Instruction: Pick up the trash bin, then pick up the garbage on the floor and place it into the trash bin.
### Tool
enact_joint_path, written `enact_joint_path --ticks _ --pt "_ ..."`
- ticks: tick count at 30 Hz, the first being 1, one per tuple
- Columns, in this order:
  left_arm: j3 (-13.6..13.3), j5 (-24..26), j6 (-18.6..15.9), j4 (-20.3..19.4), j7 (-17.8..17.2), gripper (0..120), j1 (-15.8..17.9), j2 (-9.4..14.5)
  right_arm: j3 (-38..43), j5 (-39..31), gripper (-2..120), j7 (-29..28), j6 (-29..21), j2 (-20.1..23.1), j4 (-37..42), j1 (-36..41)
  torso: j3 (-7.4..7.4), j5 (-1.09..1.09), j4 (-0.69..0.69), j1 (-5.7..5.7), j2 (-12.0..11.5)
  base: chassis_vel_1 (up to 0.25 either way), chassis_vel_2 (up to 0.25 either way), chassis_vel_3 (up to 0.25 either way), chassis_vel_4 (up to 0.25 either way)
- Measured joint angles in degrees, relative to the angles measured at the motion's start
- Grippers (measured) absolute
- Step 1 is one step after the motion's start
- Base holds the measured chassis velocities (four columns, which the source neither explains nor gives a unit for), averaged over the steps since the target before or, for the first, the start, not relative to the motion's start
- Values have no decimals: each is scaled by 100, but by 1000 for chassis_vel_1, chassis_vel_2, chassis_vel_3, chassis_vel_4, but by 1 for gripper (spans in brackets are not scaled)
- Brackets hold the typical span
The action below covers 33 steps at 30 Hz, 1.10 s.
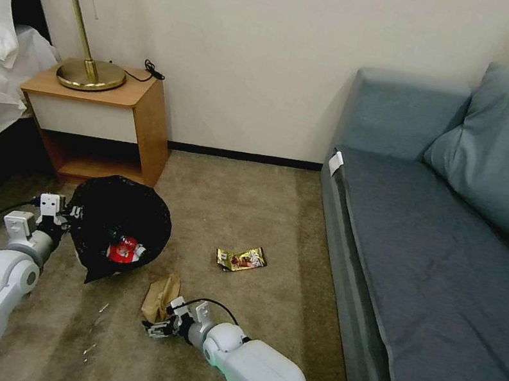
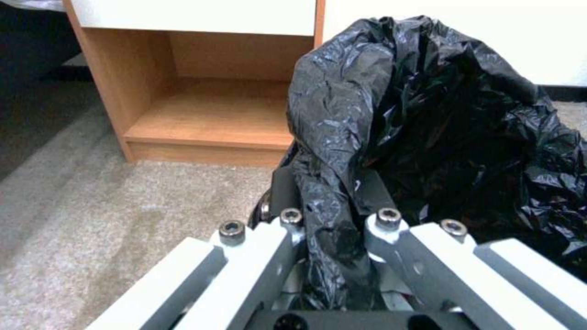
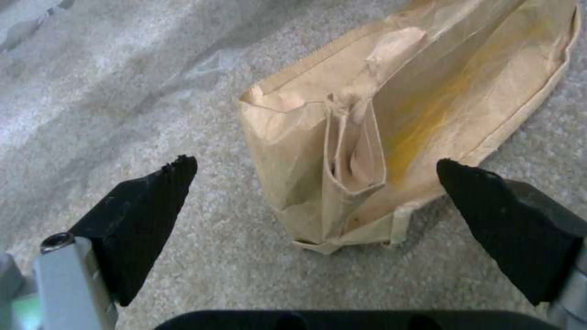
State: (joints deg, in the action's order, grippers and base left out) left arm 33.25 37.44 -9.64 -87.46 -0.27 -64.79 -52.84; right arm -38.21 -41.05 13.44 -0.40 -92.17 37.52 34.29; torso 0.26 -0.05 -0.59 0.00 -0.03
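Head view: the left hand (image 1: 61, 218) grips the rim of the trash bin (image 1: 122, 220), its fingers (image 2: 292, 219) closed on a fold of the crinkled black liner (the left wrist view shows the plastic pinched between them). The bin is tilted, mouth toward the camera, in front of the open lower shelf of the wooden nightstand (image 1: 150, 114); whether it is clear of the floor cannot be told. Inside it lies a red-and-white packet (image 1: 122, 251) beside what appears to be a white bottle cap (image 1: 139, 251).

The right hand (image 1: 154, 328) is low over the carpet (image 1: 275, 220), fingers (image 3: 146, 201) spread wide and holding nothing. In the right wrist view the crumpled brown paper bag (image 3: 391, 114) lies flat on the floor, its near end between the two black fingertips but touching neither.

The gold-brown snack wrapper (image 1: 241, 258) lies on the open carpet, well apart from both hands, between the bin and the front edge of the blue sofa (image 1: 453, 250).
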Motion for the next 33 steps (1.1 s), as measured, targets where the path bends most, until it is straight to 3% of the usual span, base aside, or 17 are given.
enact_joint_path --ticks 6,8,11,13,17,19,23,24,27,29,33 --pt "-124 -14 11 82 18 4 127 -43 36 9 97 58 67 2 -83 -24 0 -1 -1 0 0 0 0 0 0" --pt "-197 -15 17 125 26 4 204 -57 72 11 85 102 116 2 -148 -33 0 -1 -2 0 0 0 0 0 0" --pt "-212 -14 18 132 28 4 216 -57 84 26 79 135 140 2 -184 -33 0 0 -1 0 0 0 0 0 0" --pt "-223 -5 20 151 35 4 236 -55 111 67 67 214 180 3 -240 -33 0 0 0 0 0 0 0 0 0" --pt "-237 -1 25 173 45 4 257 -58 124 70 55 261 188 2 -252 -33 0 0 0 0 0 0 0 0 0" --pt "-281 0 34 200 50 4 297 -88 143 71 42 294 193 3 -267 -33 0 0 0 0 0 0 0 0 0" --pt "-324 0 39 226 55 4 337 -117 160 74 33 309 198 3 -269 -33 0 0 -1 0 0 0 0 0 0" --pt "-353 -1 40 240 55 4 361 -129 171 76 25 314 202 3 -267 -31 0 -2 -1 0 0 0 0 0 0" --pt "-373 -2 40 250 55 4 377 -135 175 78 22 318 212 3 -265 -28 0 -2 -1 0 0 0 0 0 0" --pt "-425 -2 41 272 54 4 429 -148 188 81 7 320 236 5 -253 -15 0 -2 -1 0 0 0 0 0 0" --pt "-464 -1 41 288 53 4 464 -149 194 84 0 324 254 4 -240 -13 0 -2 -1 0 0 0 0 0 0"
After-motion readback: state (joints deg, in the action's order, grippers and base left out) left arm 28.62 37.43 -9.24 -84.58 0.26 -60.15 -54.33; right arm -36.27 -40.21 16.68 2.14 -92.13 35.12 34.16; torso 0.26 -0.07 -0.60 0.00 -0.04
